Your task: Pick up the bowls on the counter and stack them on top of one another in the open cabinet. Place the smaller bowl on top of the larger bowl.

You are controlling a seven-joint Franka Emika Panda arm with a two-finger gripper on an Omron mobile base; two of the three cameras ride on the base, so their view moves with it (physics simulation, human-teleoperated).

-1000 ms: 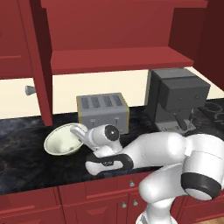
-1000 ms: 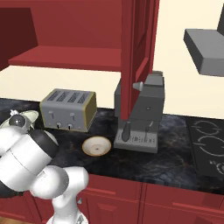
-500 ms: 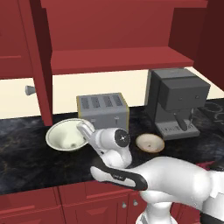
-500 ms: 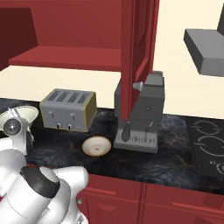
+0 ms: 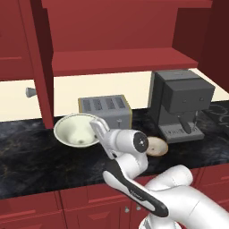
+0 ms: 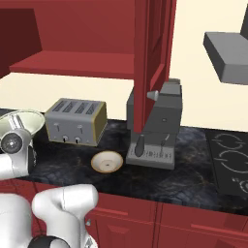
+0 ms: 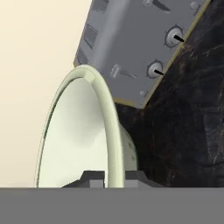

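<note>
Left base view: the larger bowl is tilted, its cream inside facing the camera, in front of the toaster and above the black worktop. The claw sits at the bowl's right rim, a finger on each side of it. The smaller bowl lies flat on the worktop, just in front of the coffee machine and partly hidden by the arm. Above, the open cabinet shows a bare red shelf, its door standing out to the left with a grey knob.

Right base view: the larger bowl appears at the left edge, raised beside the toaster. The smaller bowl rests on the worktop between the toaster and the coffee machine, well apart from the larger one. The cabinet shelf lies above.

Hand view (rolled sideways): the rim of the larger bowl passes between the two fingertips, which are closed onto it, one inside and one outside. The toaster and the worktop lie beyond.
</note>
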